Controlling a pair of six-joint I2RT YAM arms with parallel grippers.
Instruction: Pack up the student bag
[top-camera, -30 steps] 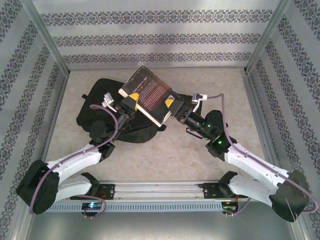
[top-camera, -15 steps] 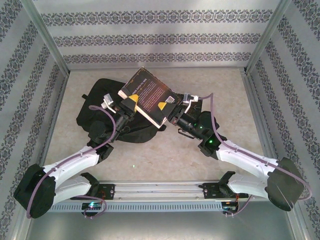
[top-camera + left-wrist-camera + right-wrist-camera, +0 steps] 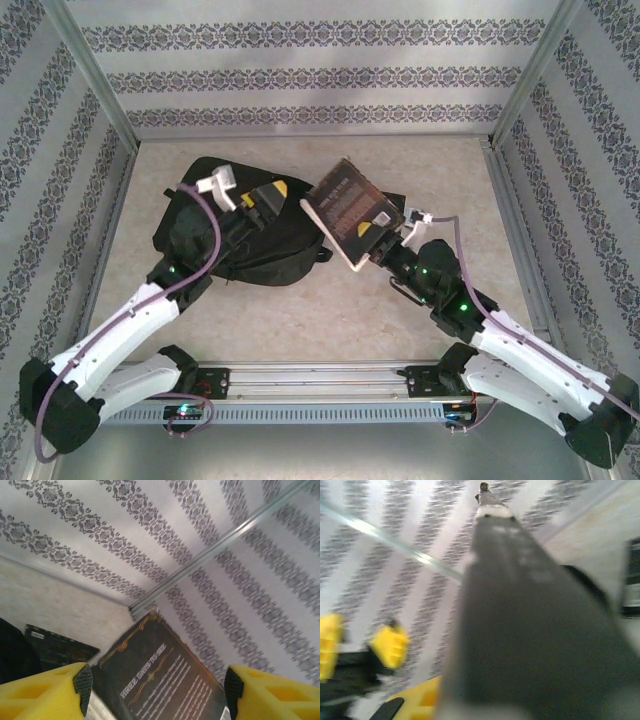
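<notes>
Top external: right gripper [image 3: 367, 232] clamped on near edge of dark book [image 3: 342, 203], book tilted up off the table, just right of student bag [image 3: 275, 258], probably a one-arm carry ahead of sliding it in. Left gripper [image 3: 272, 197] fingers apart, gripping nothing, hovering over bag's upper part, likely free to hold the opening. Beige stone-look table [image 3: 340, 320], bag lying flat left of centre; striped patterned wallpaper [image 3: 320, 85] on three sides, metal frame posts [image 3: 97, 80] at corners.
</notes>
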